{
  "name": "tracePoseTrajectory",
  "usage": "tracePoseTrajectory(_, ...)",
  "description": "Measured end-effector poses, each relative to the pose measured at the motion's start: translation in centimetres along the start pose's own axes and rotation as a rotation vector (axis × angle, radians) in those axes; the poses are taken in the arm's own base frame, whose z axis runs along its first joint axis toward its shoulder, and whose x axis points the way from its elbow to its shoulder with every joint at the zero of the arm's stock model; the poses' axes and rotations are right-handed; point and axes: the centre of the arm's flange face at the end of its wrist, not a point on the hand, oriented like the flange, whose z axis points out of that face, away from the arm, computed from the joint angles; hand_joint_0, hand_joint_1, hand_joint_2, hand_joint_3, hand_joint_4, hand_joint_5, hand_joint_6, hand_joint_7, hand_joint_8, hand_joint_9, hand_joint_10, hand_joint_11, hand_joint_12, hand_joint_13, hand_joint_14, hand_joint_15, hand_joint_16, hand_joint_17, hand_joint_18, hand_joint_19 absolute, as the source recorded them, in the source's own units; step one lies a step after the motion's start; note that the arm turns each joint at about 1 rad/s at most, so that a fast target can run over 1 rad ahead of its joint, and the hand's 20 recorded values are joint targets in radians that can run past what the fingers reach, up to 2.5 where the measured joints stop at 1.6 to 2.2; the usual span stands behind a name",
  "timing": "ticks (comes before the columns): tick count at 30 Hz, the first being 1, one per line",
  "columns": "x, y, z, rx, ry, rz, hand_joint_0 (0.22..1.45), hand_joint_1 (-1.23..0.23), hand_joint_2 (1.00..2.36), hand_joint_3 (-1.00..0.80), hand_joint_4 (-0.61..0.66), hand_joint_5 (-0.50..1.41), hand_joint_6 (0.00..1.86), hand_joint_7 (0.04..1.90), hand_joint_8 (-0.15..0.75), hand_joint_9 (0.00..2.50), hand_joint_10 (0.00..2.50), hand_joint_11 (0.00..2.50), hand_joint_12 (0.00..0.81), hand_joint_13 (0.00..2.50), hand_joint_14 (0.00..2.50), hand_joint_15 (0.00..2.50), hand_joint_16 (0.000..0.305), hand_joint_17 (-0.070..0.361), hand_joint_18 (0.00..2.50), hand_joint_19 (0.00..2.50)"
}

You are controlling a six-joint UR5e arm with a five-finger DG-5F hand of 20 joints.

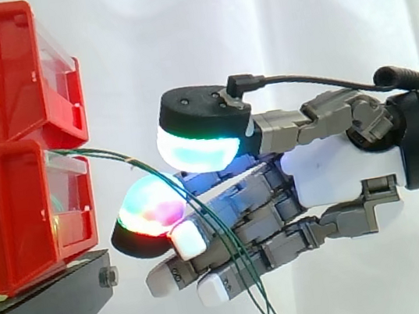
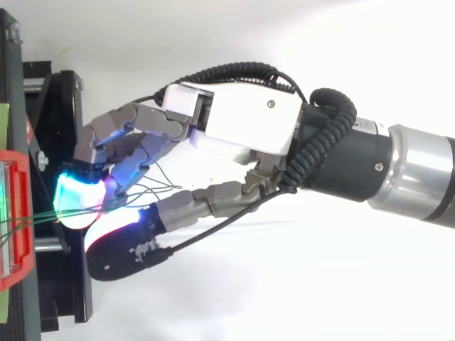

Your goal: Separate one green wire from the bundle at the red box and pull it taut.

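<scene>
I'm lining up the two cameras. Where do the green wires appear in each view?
Side view: the green wires leave the lower red box at left, then arc right and down in front of the robot hand to the bottom edge.
Top view: they run from the red box at the left edge rightward to the robot hand.
Shared landmark: the red box.
</scene>
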Motion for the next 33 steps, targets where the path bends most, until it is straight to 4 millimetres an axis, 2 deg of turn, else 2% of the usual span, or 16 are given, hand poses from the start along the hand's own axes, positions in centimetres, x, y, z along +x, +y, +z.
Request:
tracePoseTrajectory(3,0.0,0.1,0.0,-0.001,0.001,0.002,0.63,-0.78,1.02,-0.25,0.04,-0.16,0.93,1.0,0.275,0.89,0.02,0.6,0.341,0.57,0.01,0.29,0.047,0.107,0.56,0.45)
tracePoseTrajectory(6,0.1,0.2,0.0,-0.003,0.005,0.008,0.65,-0.82,1.02,-0.26,0.04,-0.18,0.95,0.93,0.268,0.87,0.02,0.6,0.342,0.57,0.01,0.29,0.048,0.107,0.56,0.45)
tracePoseTrajectory(9,0.1,0.6,0.0,-0.002,0.016,0.016,0.66,-0.87,1.01,-0.4,0.11,-0.18,0.94,0.88,0.264,0.86,0.02,0.6,0.341,0.57,0.01,0.29,0.048,0.107,0.57,0.45)
tracePoseTrajectory(11,0.1,0.8,-0.1,0.003,0.025,0.021,0.59,-0.83,1.0,-0.5,0.14,-0.17,0.93,0.86,0.268,0.87,0.02,0.61,0.343,0.57,0.01,0.29,0.048,0.108,0.57,0.45)
tracePoseTrajectory(14,0.1,1.2,-0.2,0.018,0.036,0.026,0.54,-0.74,1.0,-0.5,0.15,-0.17,0.92,0.86,0.274,0.88,0.02,0.59,0.353,0.57,0.01,0.29,0.05,0.112,0.57,0.46)
tracePoseTrajectory(18,0.0,1.3,-0.4,0.043,0.043,0.029,0.53,-0.65,1.0,-0.5,0.15,-0.17,0.91,0.86,0.281,0.89,0.02,0.58,0.357,0.56,0.01,0.29,0.051,0.114,0.57,0.46)
tracePoseTrajectory(21,-0.2,1.2,-0.5,0.056,0.045,0.034,0.58,-0.64,1.01,-0.42,0.14,-0.17,0.9,0.9,0.273,0.88,0.02,0.59,0.347,0.56,0.01,0.3,0.049,0.11,0.55,0.47)
tracePoseTrajectory(27,-0.3,1.1,-0.6,0.063,0.045,0.044,0.6,-0.74,1.02,-0.27,0.1,-0.17,0.91,0.94,0.273,0.87,0.02,0.59,0.345,0.56,0.01,0.3,0.048,0.108,0.55,0.47)
tracePoseTrajectory(33,-0.4,1.2,-0.7,0.067,0.046,0.05,0.63,-0.83,1.01,-0.33,0.09,-0.17,0.91,0.91,0.265,0.86,0.02,0.59,0.342,0.55,0.01,0.3,0.048,0.108,0.55,0.47)
